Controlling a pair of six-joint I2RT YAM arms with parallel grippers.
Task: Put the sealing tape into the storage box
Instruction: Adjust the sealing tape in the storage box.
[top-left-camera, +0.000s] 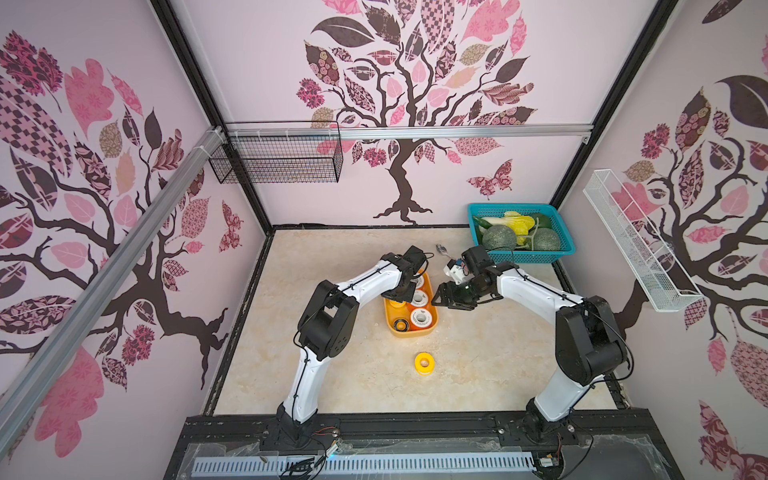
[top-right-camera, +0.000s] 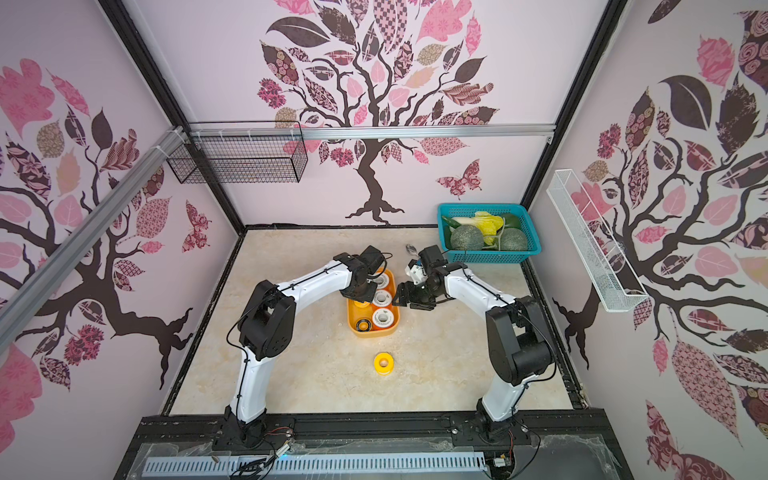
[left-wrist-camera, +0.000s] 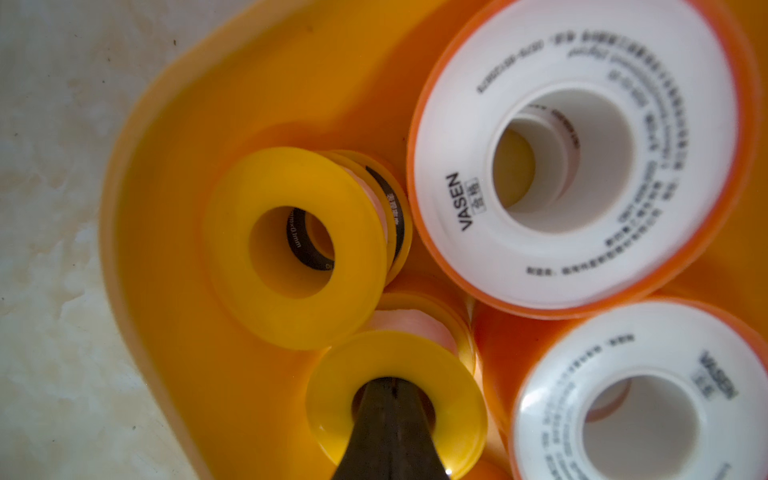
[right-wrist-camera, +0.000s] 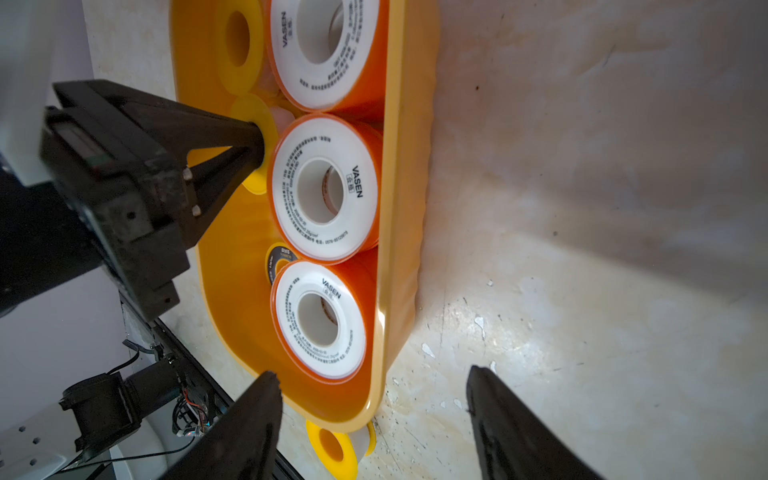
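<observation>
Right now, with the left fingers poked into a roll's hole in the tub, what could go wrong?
The shut left fingers sit in a yellow roll's hole; pulling up may drag it out of the tub. The open right fingers hang by the tub's rim and could shove it. One loose roll lies out on the table.

The storage box (top-left-camera: 415, 333) is sitting in the middle of the counter (top-left-camera: 478, 365), and tape rolls (top-left-camera: 420, 318) are lying inside it. One loose roll (top-left-camera: 424, 363) is lying in front of it. A basket (top-left-camera: 523, 257) holding vegetables (top-left-camera: 498, 237) is sitting behind, to the right.
</observation>
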